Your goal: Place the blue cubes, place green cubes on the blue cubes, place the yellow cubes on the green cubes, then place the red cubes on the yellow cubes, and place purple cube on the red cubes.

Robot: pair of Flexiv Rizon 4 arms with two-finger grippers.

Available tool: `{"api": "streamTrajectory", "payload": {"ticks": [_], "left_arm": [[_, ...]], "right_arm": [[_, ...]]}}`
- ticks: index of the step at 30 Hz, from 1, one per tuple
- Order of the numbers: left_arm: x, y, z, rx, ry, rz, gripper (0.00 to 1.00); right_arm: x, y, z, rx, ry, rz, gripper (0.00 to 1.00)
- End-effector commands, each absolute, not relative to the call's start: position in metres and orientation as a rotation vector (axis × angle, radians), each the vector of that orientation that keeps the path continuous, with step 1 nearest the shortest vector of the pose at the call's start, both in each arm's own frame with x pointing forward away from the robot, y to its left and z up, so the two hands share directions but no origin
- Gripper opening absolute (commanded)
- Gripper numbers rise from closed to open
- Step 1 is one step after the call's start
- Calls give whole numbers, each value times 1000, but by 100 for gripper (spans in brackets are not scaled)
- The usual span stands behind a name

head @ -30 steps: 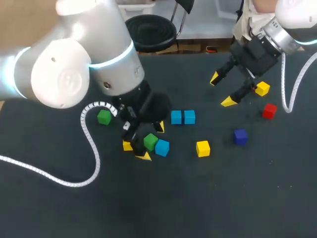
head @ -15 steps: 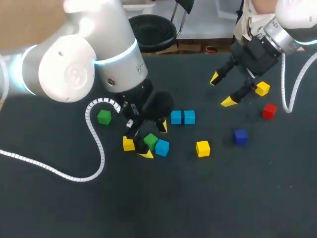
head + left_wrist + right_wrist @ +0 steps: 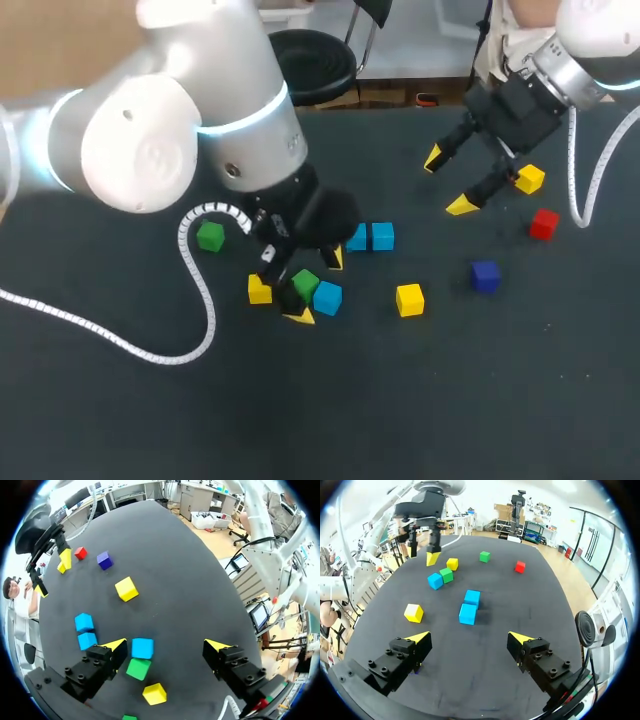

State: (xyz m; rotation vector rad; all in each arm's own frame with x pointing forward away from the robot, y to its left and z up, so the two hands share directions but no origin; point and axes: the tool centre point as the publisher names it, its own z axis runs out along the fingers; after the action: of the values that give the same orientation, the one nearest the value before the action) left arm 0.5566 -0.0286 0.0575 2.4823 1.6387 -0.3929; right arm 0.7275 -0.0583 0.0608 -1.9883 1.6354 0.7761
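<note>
Space inside my spread left claw (image 3: 165, 644) holds a green cube (image 3: 138, 668) and blue cube (image 3: 143, 648); my right claw (image 3: 469, 637) hangs spread.

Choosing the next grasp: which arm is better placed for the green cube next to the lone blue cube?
Left. The open left gripper hangs right over the green cube, beside the blue cube. The right gripper, also open, sits far off near a yellow cube.
</note>
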Motion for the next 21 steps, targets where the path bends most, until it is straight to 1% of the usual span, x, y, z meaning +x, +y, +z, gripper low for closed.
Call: {"api": "streamTrajectory", "payload": {"ticks": [1,7,12,16,21], "left_arm": [[540,-29,60,2484,1661,-347,100],[523,-35,61,2451,1704,-338,100],[511,-58,57,2523,1654,-270,100],[517,-73,50,2544,1630,-283,100],[536,-70,40,2513,1693,-269,100]], "right_arm": [[727,-58,61,-1987,1634,777,100],[727,-58,61,-1987,1634,777,100],[727,-58,61,-1987,1634,777,100],[727,-58,61,-1987,1634,777,100],[727,-58,61,-1987,1634,777,100]]}}
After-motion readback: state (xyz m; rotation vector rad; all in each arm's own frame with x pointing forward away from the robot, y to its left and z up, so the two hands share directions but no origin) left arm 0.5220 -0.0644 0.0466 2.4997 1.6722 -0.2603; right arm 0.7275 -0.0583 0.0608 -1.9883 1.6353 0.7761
